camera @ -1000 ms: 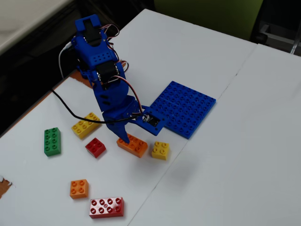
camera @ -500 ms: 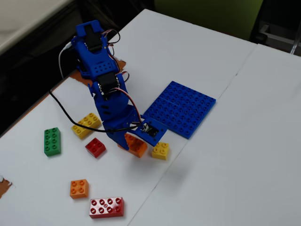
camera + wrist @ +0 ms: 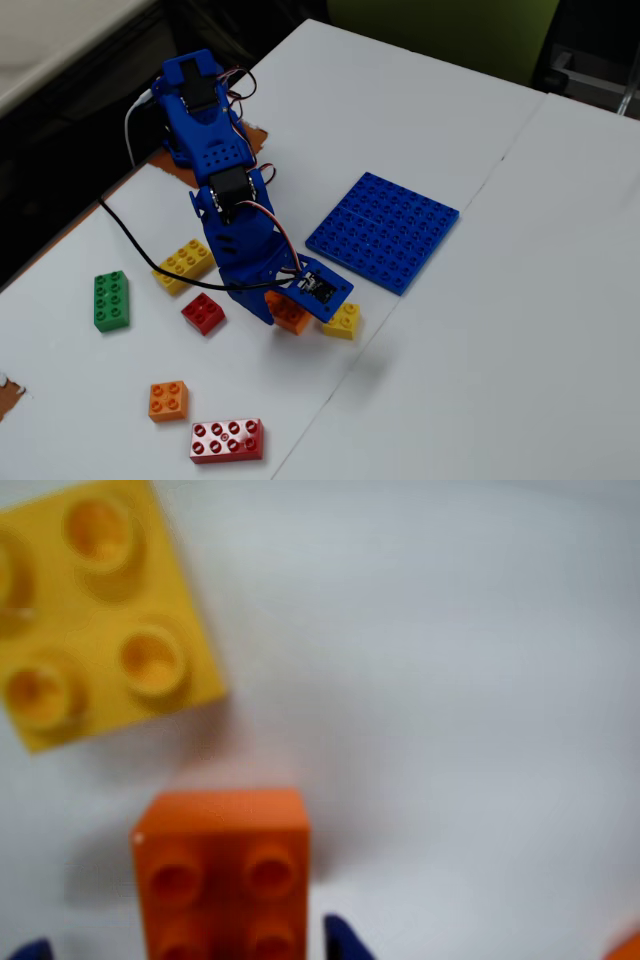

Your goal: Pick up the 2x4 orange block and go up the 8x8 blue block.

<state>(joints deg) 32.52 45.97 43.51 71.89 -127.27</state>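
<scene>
Blue plastic fingertips [image 3: 342, 940] of your gripper [image 3: 283, 318] sit on both sides of the orange rectangular plastic 2x4 brick [image 3: 222, 875], jaws straddling it, though you can't tell if they're actually squeezing it. Your brick lies on the white table [image 3: 480, 300], with a small yellow square four-stud brick [image 3: 343, 321] just beside it. Farther back in the fixed view, close by, is the big flat blue studded 8x8 plate [image 3: 385, 230].
</scene>
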